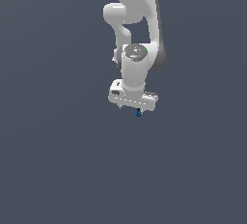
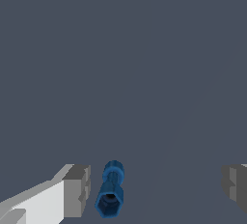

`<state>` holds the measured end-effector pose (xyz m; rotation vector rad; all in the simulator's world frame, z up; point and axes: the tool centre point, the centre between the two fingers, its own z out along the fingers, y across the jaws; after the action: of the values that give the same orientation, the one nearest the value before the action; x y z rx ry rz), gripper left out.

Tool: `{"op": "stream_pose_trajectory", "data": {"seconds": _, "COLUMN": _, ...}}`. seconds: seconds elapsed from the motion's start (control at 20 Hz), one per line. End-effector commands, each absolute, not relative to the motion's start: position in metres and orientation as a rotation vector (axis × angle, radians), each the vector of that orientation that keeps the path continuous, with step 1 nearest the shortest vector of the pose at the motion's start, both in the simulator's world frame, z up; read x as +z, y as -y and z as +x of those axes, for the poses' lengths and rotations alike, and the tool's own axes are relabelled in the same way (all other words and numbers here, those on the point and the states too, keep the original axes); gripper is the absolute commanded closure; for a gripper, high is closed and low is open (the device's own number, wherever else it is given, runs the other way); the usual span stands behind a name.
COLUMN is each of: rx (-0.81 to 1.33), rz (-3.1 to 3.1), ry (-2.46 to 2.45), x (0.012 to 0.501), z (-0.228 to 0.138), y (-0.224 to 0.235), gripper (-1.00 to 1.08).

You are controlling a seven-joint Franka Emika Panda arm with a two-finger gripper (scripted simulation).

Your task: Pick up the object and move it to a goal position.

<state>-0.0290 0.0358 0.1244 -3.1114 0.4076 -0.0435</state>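
Observation:
The object (image 2: 110,193) is a small bright-blue, elongated piece with a hexagonal end. In the wrist view it lies between my gripper's (image 2: 157,189) two grey fingertips, close beside one fingertip (image 2: 77,191) and far from the other (image 2: 235,185). The jaws stand wide apart, so the gripper is open and not clamped on it. In the exterior view the object (image 1: 139,113) shows as a tiny blue speck just under the white gripper (image 1: 138,110), whose fingers are hard to make out there.
The white arm (image 1: 137,35) hangs down from the top of the exterior view. All around is a plain dark grey-blue background with no other objects or edges visible.

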Motion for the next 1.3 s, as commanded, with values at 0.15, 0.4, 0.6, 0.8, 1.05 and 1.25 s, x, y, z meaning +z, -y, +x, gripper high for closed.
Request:
{"op": "stream_pose_trajectory", "data": {"seconds": 0.15, "rx": -0.020, "rz": -3.098, "ry": -0.506, "x": 0.107, "z": -0.053, "y": -0.063, "gripper": -0.92}}
{"op": "stream_pose_trajectory", "data": {"seconds": 0.4, "rx": -0.007, "rz": -3.090, "ry": -0.563, "x": 0.098, "z": -0.067, "y": -0.077, "gripper": -0.92}}
{"op": "stream_pose_trajectory", "data": {"seconds": 0.6, "rx": -0.001, "rz": -3.086, "ry": -0.586, "x": 0.094, "z": -0.074, "y": -0.083, "gripper": -0.92}}
{"op": "stream_pose_trajectory", "data": {"seconds": 0.8, "rx": 0.000, "rz": -3.086, "ry": -0.586, "x": 0.093, "z": -0.074, "y": -0.084, "gripper": -0.92}}
{"op": "stream_pose_trajectory", "data": {"seconds": 1.05, "rx": 0.000, "rz": -3.086, "ry": -0.587, "x": 0.085, "z": -0.075, "y": -0.084, "gripper": -0.92}}
{"op": "stream_pose_trajectory", "data": {"seconds": 1.25, "rx": 0.000, "rz": -3.086, "ry": -0.589, "x": 0.067, "z": -0.076, "y": -0.084, "gripper": -0.92}}
